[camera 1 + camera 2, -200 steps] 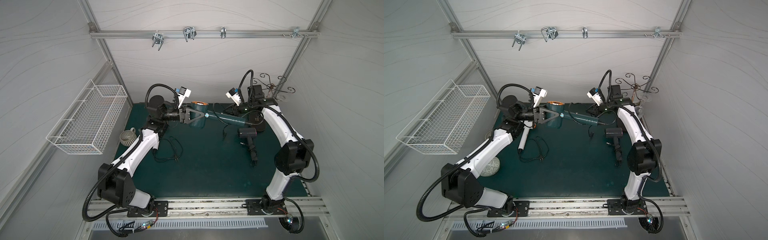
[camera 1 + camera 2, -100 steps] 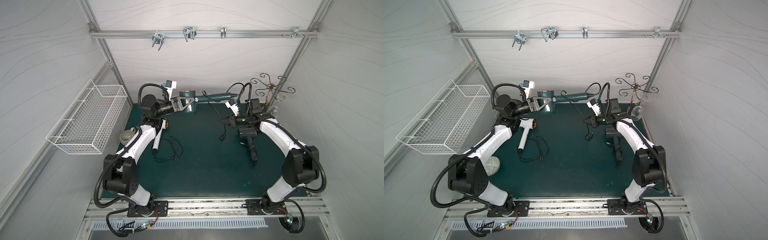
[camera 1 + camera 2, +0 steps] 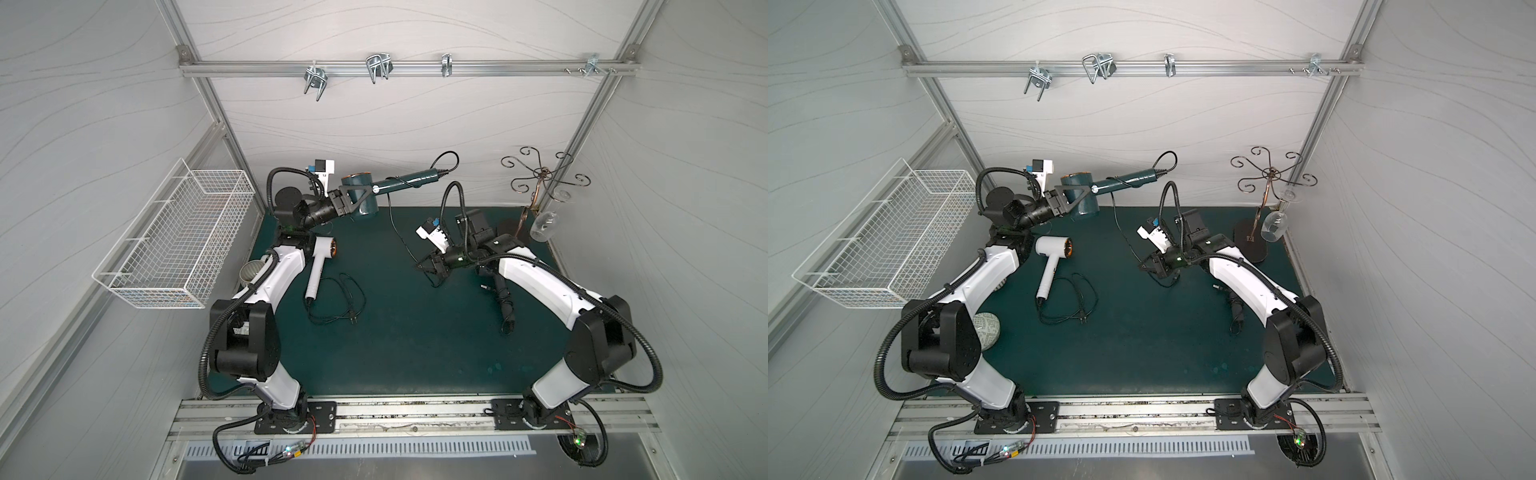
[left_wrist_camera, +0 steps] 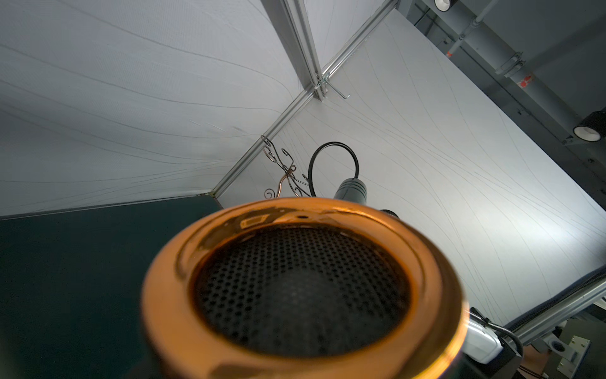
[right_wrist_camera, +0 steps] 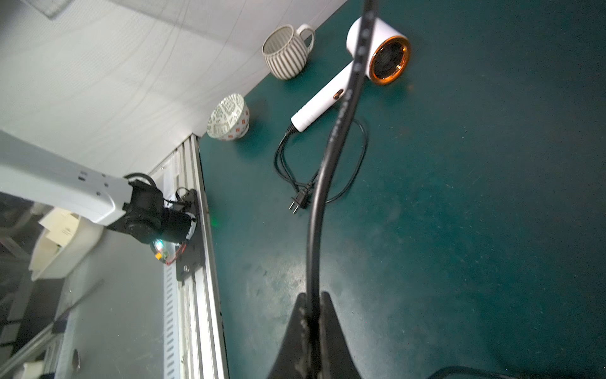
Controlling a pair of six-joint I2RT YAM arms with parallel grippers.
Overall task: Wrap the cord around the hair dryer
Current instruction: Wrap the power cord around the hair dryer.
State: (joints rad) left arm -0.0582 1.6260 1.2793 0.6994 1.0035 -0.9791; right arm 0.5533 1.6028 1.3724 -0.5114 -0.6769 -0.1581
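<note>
While left claw [image 3: 365, 198] holds the hair dryer [image 3: 405, 183] and right claw [image 3: 427, 266] pinches its cord [image 5: 315, 213], the mug [image 5: 287, 52] stands upright.

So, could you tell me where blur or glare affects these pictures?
Left wrist view: the teal hair dryer fills the lower middle of the frame, its copper rim soft and glinting. Right wrist view: the cord in the right gripper blurs near the lens; the white hair dryer beyond is sharp. Both top views: evenly lit, sharp.

— Where do things lie about the white plastic hair dryer [image 3: 318, 264] on the green mat [image 3: 415, 353]?
— Its black cord [image 5: 301, 195] before it; striped ceramic mug [image 5: 287, 55] left; patterned bowl [image 5: 229, 116] left and nearer; teal hair dryer [image 3: 405, 184] aloft behind.
</note>
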